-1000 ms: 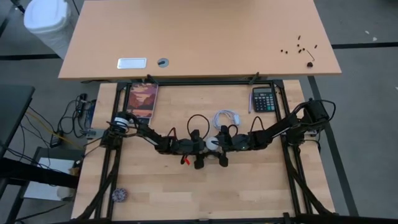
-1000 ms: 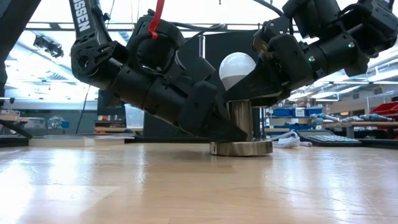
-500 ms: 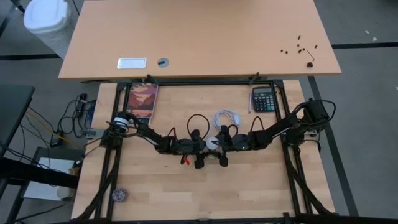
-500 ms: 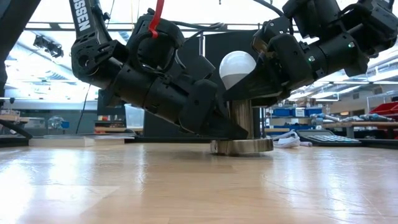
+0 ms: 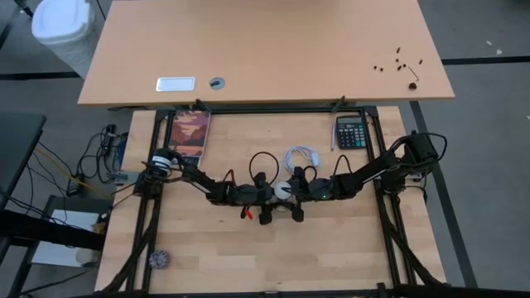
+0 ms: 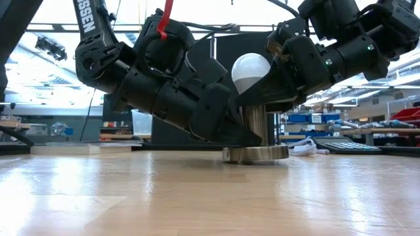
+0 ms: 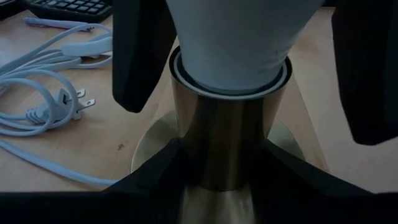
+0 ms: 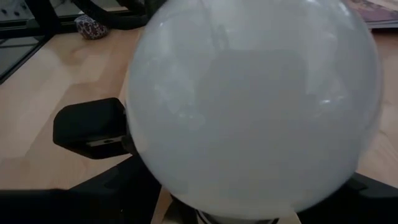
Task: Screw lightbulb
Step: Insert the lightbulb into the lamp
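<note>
- Bare wooden tabletop [image 6: 197, 196] nearest in the low view.
- Mid-table, a brass-coloured socket [image 6: 254, 134] upright on its round base; seated in its mouth, the white lightbulb [image 6: 250, 72], globe up, neck inside the socket rim [image 7: 231, 78].
- Left gripper [image 7: 231, 180] low, clasping the socket barrel on both sides, fingers [image 7: 155, 168] against the metal: steadying hold.
- Right gripper [image 6: 259, 92] higher, open around the bulb.
- For a good turn, likely: bulb axis kept in line with the socket barrel, light squeeze on the glass, rotation from the wrist only, base pinned flat against the table; tilt risks cross-threading, hard squeeze risks cracking.
- Depth of threading not visible; screw base hidden inside the socket.
- Just behind the socket, a coiled white cord with plug [image 7: 43, 87].
- Farther back, a black calculator [image 5: 351, 131] and a picture book [image 5: 190, 132] near the table's far edge.
- No other containers in view on the table.
</note>
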{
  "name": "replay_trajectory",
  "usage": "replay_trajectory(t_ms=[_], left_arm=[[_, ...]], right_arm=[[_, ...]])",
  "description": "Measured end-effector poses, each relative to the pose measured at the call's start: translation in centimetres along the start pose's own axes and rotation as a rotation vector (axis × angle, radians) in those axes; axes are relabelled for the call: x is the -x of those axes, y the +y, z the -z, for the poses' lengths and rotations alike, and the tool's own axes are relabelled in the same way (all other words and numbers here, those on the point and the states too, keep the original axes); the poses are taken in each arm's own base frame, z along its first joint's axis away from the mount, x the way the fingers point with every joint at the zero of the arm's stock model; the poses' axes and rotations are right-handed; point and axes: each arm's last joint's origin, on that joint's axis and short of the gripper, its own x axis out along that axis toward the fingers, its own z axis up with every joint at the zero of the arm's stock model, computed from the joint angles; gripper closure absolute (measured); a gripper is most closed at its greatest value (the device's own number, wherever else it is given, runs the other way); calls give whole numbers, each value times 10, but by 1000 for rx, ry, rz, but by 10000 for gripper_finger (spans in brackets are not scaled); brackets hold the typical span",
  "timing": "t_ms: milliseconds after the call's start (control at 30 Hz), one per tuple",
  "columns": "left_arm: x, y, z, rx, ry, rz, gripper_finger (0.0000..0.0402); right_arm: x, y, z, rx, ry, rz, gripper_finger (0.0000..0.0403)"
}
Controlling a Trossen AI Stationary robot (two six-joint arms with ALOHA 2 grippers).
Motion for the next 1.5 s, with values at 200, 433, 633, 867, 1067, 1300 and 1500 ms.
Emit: replay_trajectory(t_ms=[200, 433, 633, 867, 1067, 1300, 1500], left_arm=[[0, 0, 0, 0, 0, 0, 203], [0, 0, 0, 0, -1, 0, 203], [0, 0, -1, 1, -1, 0, 203], [0, 0, -1, 1, -1, 0, 203], [0, 0, -1, 1, -1, 0, 203], [0, 0, -1, 1, -1, 0, 203], [0, -1, -6, 15, -55, 7, 203]], right_arm=[[0, 0, 0, 0, 0, 0, 96], [0, 0, 0, 0, 0, 0, 96], [0, 0, 0, 0, 0, 0, 96], [0, 0, 0, 0, 0, 0, 96], [0, 0, 0, 0, 0, 1, 96], [0, 0, 0, 0, 0, 1, 96], [0, 0, 0, -3, -2, 0, 96]])
